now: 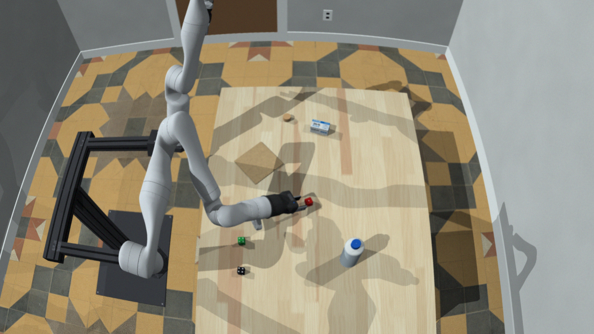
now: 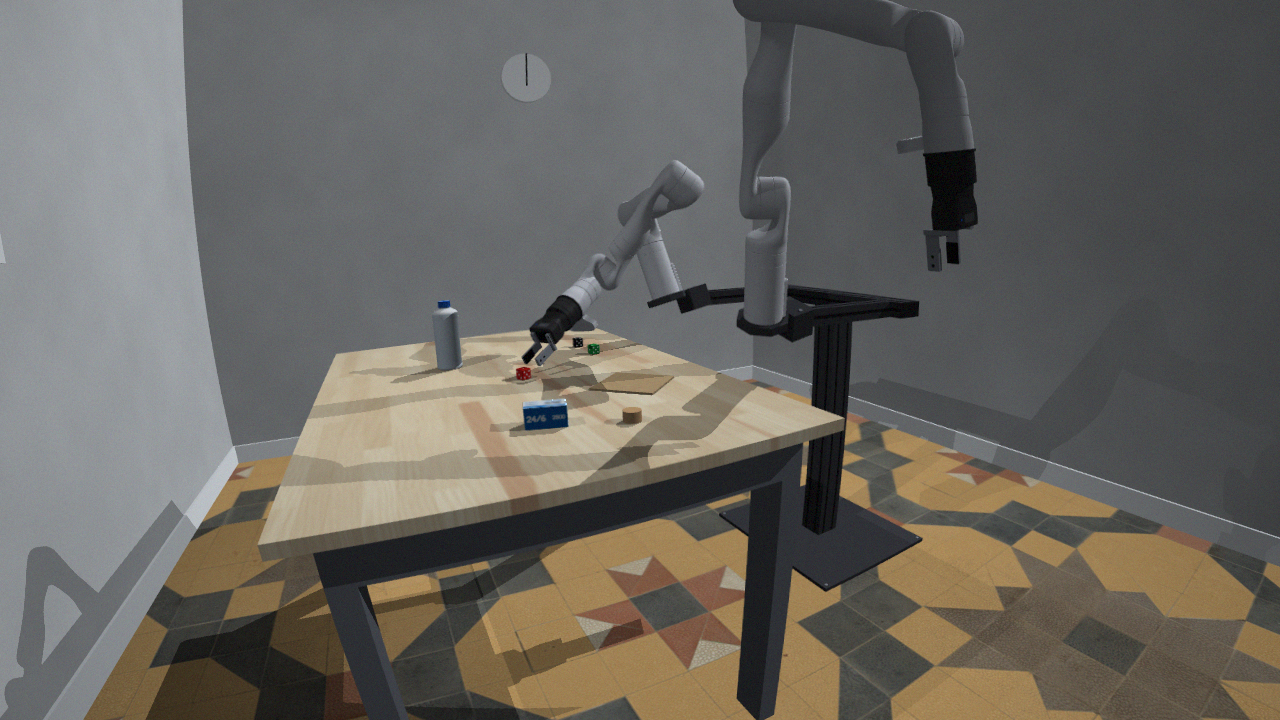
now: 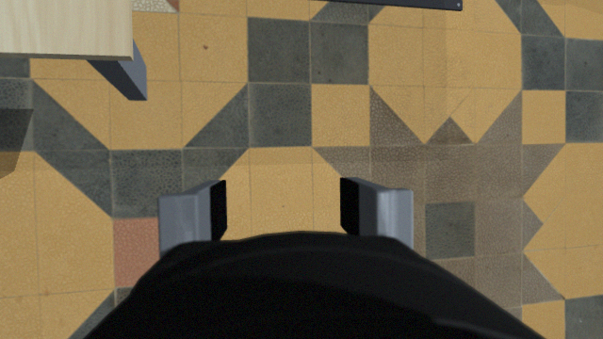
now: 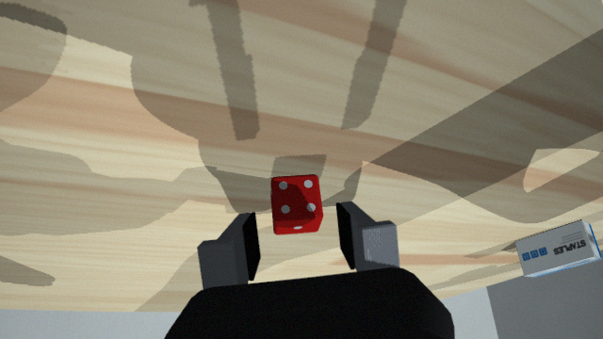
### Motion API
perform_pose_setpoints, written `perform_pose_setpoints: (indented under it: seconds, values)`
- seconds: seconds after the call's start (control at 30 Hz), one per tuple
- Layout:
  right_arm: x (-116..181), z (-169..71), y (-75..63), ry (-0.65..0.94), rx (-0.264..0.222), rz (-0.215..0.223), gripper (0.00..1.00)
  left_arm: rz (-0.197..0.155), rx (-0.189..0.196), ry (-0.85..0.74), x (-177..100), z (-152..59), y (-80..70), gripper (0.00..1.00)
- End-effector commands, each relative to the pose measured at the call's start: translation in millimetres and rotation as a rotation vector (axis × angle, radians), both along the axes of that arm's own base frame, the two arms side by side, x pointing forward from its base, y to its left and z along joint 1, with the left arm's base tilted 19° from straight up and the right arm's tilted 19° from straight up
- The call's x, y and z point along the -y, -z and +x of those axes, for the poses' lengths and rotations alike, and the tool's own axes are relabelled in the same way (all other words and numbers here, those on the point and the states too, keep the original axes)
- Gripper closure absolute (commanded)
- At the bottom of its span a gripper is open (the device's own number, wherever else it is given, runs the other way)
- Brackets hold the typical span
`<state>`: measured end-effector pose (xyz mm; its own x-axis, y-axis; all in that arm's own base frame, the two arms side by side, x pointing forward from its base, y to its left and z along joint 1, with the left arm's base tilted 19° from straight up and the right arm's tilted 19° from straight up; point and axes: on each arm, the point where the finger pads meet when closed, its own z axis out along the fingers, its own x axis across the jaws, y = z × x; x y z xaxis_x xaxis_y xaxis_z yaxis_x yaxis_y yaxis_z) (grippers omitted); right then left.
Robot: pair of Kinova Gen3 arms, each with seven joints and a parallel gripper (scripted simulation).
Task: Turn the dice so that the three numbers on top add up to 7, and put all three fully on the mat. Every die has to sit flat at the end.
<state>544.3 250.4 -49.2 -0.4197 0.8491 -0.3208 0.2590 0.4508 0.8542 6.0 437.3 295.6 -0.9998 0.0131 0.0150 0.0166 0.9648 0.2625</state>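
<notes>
Bottle point(image 1: 352, 253) point(image 2: 447, 338) upright, open lane toward mat point(image 1: 259, 163) point(image 2: 633, 384)

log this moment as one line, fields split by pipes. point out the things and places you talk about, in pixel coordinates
right hand point(image 1: 302, 202) point(image 2: 539, 356) point(image 4: 298, 242): open, off red die | red die point(image 1: 308, 201) point(image 2: 523, 373) point(image 4: 297, 202): on table point(image 1: 373, 166) point(image 2: 402, 447) point(image 4: 71, 292) | left hand point(image 2: 943, 252) point(image 3: 284, 207): open | mat point(image 1: 259, 163) point(image 2: 631, 384): no dice

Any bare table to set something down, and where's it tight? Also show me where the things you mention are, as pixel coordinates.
Bare patches: between the box point(image 1: 319, 127) point(image 2: 545, 414) point(image 4: 556, 250) and the table's far right corner in the top view; between the mat point(image 1: 259, 163) point(image 2: 633, 384) and box. Crowded: around the red die point(image 1: 308, 201) point(image 2: 523, 373) point(image 4: 297, 203), by the right gripper point(image 1: 304, 202) point(image 2: 539, 354) point(image 4: 298, 231).
</notes>
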Motion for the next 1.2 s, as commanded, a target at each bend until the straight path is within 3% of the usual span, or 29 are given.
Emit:
perform_pose_setpoints:
  seconds: [0.0, 0.27, 0.6, 0.83, 1.17]
  values:
    - [-0.6, -0.2, -1.1, -0.001, 0.001, 0.001, 0.21, 0.002, 0.000, 0.000, -0.2, -0.2, -0.7, 0.00]
    - [-2.3, -1.3, -7.3, -0.001, 0.001, 0.001, 0.21, 0.002, 0.000, 0.000, -0.2, -0.2, -0.7, 0.00]
    - [-13.4, -8.8, -46.4, -0.001, 0.001, 0.001, 0.21, 0.002, 0.000, 0.000, -0.2, -0.2, -0.7, 0.00]
    - [-16.4, -10.9, -57.0, -0.001, 0.001, 0.001, 0.21, 0.002, 0.000, 0.000, -0.2, -0.2, -0.7, 0.00]
    - [-16.7, -10.9, -57.8, 0.000, -0.001, 0.001, 0.21, 0.002, 0.000, 0.000, -0.2, -0.2, -0.7, 0.00]
